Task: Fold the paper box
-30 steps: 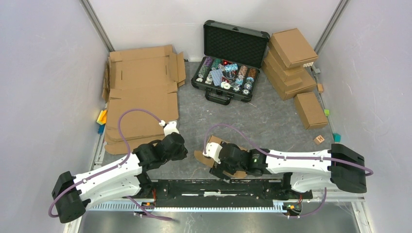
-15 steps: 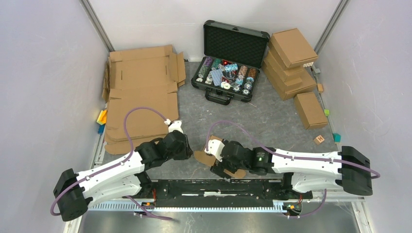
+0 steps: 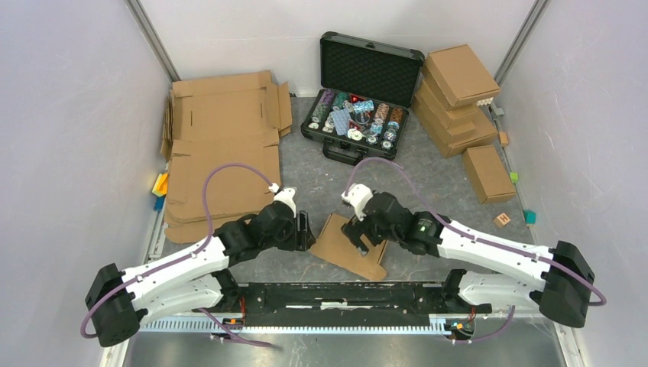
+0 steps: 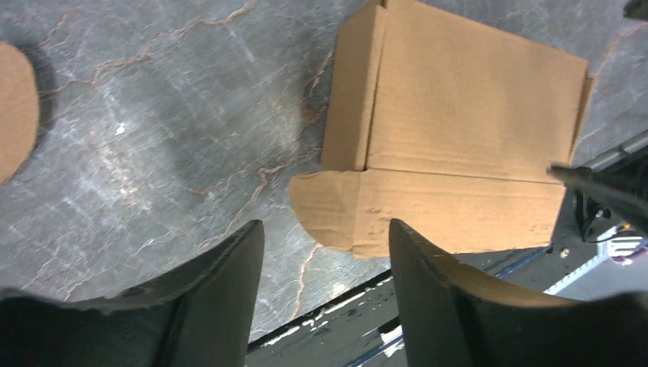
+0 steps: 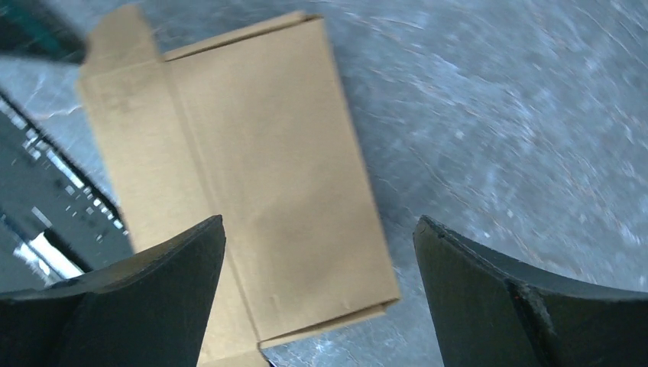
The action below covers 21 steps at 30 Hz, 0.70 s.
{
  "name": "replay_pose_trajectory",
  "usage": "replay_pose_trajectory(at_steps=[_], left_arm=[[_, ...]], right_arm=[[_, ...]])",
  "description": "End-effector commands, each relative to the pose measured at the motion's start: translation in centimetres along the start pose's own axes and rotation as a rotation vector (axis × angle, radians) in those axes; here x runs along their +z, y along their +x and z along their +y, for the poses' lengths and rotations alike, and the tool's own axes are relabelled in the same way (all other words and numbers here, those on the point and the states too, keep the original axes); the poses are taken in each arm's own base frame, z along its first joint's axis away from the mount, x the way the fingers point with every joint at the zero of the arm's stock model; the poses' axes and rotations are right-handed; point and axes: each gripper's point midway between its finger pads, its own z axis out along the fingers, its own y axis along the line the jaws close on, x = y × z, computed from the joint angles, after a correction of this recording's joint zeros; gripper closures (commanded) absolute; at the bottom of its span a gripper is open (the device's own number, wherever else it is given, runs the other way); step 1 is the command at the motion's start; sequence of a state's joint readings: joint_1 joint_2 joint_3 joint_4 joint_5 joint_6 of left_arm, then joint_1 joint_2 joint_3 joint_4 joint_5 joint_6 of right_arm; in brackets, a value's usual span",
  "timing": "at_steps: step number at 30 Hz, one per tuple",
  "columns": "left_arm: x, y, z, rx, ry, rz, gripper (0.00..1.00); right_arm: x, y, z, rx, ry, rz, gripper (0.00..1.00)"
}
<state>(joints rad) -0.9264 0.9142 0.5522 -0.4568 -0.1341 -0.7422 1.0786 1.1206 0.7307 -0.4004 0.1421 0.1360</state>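
Grey marbled tabletop (image 3: 443,199), walled in white, is your working floor. The bulky items sit along its far side, away from the near strip where both arms reach: the large cardboard sheets (image 3: 221,145) at the far left, the open black case (image 3: 367,69) of chips in the middle, and the stacked brown boxes (image 3: 455,95) at the far right.

The paper box (image 3: 348,246) sits with its side walls raised, just ahead of the black base rail (image 3: 344,294) and between your two arms. Folding looks mostly done, with the front flap left to tuck.

Your left gripper (image 4: 325,229) hangs at the box's left end with its jaws apart, holding nothing. Your right gripper (image 5: 319,222) hovers over the main panel, also spread wide and empty. Flanking the box this way, I judge, lets one arm pin the panel while the other tucks the front flap. The rounded tab (image 4: 321,202) nearest your left fingers looks like the easiest edge to catch.
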Motion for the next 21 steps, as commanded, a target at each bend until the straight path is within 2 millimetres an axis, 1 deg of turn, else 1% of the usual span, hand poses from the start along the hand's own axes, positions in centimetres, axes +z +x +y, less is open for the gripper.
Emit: replay_pose_trajectory(at_steps=[1,2,4,5,10,12,15,18,21], left_arm=[[-0.1,-2.2,-2.8,0.085,0.125,-0.047,0.24],[0.0,-2.2,-2.8,0.086,0.122,-0.04,0.22],[0.3,-2.2,-3.0,0.095,0.116,-0.025,0.21],[0.5,-2.2,-3.0,0.101,0.116,-0.022,0.21],[0.9,-2.2,-3.4,0.126,0.136,-0.001,0.2],[1.1,-2.0,-3.8,0.125,0.153,0.022,0.16],[1.9,-1.9,-3.4,0.112,0.116,0.056,0.16],[2.7,-1.9,-3.6,0.105,0.125,0.072,0.18],[3.6,-2.3,-3.7,0.1,0.134,0.081,0.22]], right_arm=[[-0.8,0.5,-3.8,0.195,0.121,-0.019,0.02],[-0.9,1.3,-4.4,0.242,0.153,-0.01,0.02],[-1.4,2.6,-5.5,0.318,0.22,0.003,0.02],[-1.6,3.1,-5.7,0.35,0.237,0.01,0.02],[-1.9,5.0,-5.3,0.541,0.244,-0.028,0.04],[-2.1,5.6,-5.5,0.634,0.265,-0.059,0.05],[-1.9,6.4,-4.8,0.729,0.234,-0.093,0.08],[-1.4,6.9,-3.9,0.773,0.183,-0.107,0.11],[-0.7,7.4,-2.9,0.793,0.131,-0.093,0.18]])
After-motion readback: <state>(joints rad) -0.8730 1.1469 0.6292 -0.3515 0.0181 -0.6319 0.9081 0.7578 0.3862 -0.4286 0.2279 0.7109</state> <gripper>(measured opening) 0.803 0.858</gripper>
